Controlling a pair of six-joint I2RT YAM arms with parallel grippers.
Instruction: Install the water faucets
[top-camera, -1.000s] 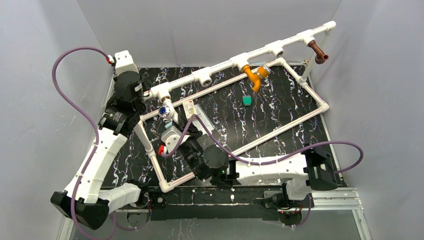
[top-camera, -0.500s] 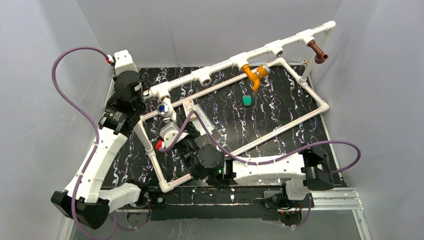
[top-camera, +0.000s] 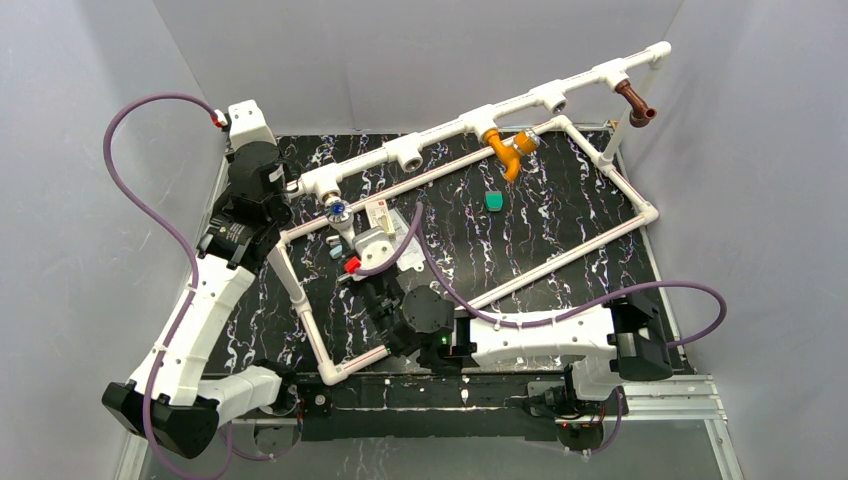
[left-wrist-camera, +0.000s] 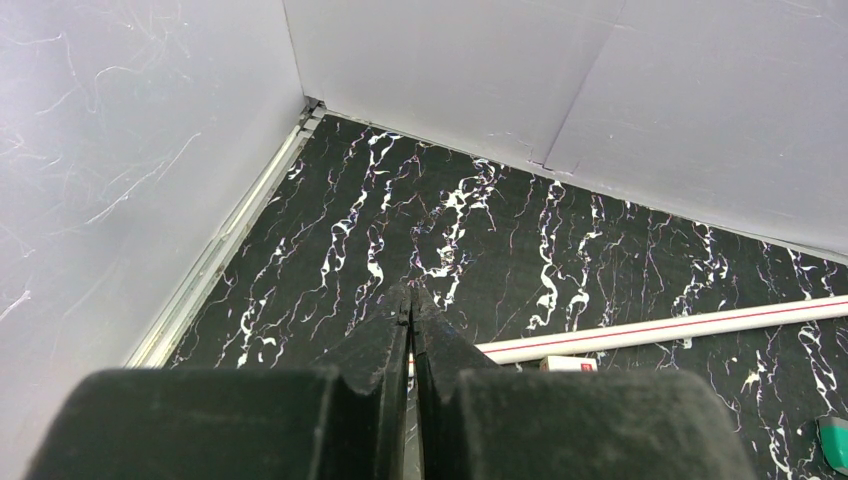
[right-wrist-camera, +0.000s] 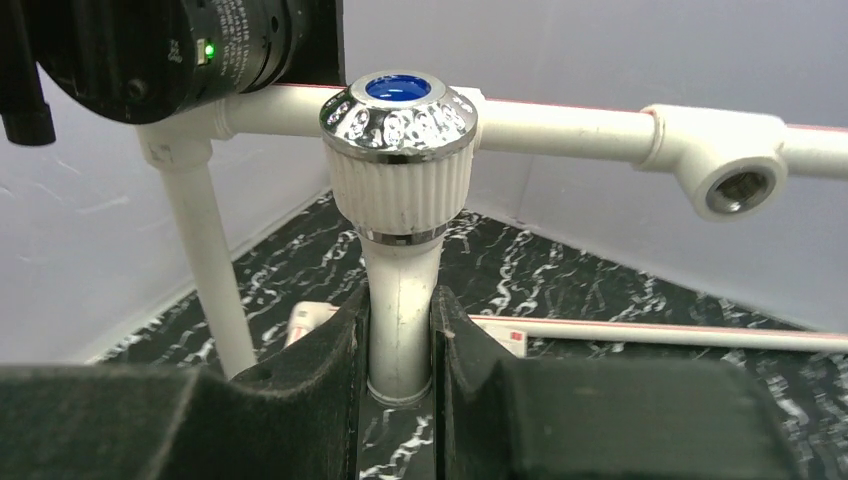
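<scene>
My right gripper (right-wrist-camera: 400, 335) is shut on the white faucet (right-wrist-camera: 400, 270), clamping its stem from both sides. The faucet's ribbed knob, with chrome rim and blue cap, stands upright just in front of the white pipe frame (right-wrist-camera: 560, 125). In the top view this faucet (top-camera: 338, 212) sits at the frame's left end. The orange faucet (top-camera: 508, 150) hangs from a T-fitting mid-frame. At the far right end is the reddish-brown faucet (top-camera: 634, 104). My left gripper (left-wrist-camera: 411, 300) is shut on nothing, above the black table near the far left corner.
An open T-fitting (right-wrist-camera: 740, 185) faces me on the top pipe, right of the white faucet. A small teal piece (top-camera: 493, 200) lies on the marbled table inside the frame. The lower frame pipe (left-wrist-camera: 690, 328) runs right of the left fingers. Grey walls enclose the table.
My right gripper has carried the white faucet farther and slightly right, up against the left end of the frame, while its wrist swung right. The left gripper's jaws have closed.
</scene>
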